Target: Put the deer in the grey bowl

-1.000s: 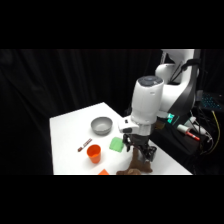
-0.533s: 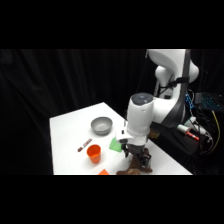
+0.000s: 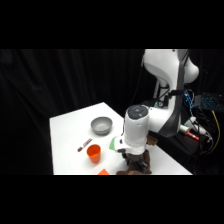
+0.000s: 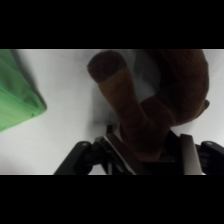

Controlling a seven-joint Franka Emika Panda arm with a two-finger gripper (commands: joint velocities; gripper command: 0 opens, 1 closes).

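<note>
Pincer (image 4: 150,150) low over the near edge of the bench (image 3: 70,135), black linkage visible at the bottom of the wrist view. Its two fingers (image 4: 187,152) stand on either side of a limb of the deer (image 4: 145,115) and appear closed against it: clamped on the plush. Deer is soft brown pile, fuzzy surface; one rounded, club-shaped leg sticks out past the fingers, with the bulkier dark brown body beside it. In the side view the deer (image 3: 136,167) shows only as a dark brown lump right under the pincer (image 3: 134,162), at the bench's near edge; cannot tell whether it rests on the bench or is just clear of it.

Just beside the pincer, a flat green block (image 4: 17,95) with a rounded corner, smooth matte face; in the side view it (image 3: 116,144) peeks out from behind the white arm casing. A small orange piece (image 3: 103,171) lies at the near edge, to the pincer's side.

Further out, the orange cup (image 3: 94,152): small, round, open-topped, smooth plastic look. Beyond it a thin brown-red stick (image 3: 83,145) lies flat on the white surface.

Farthest from the pincer, the grey bowl (image 3: 101,125): round, shallow, dull metallic finish, standing upright, well apart from the deer.
</note>
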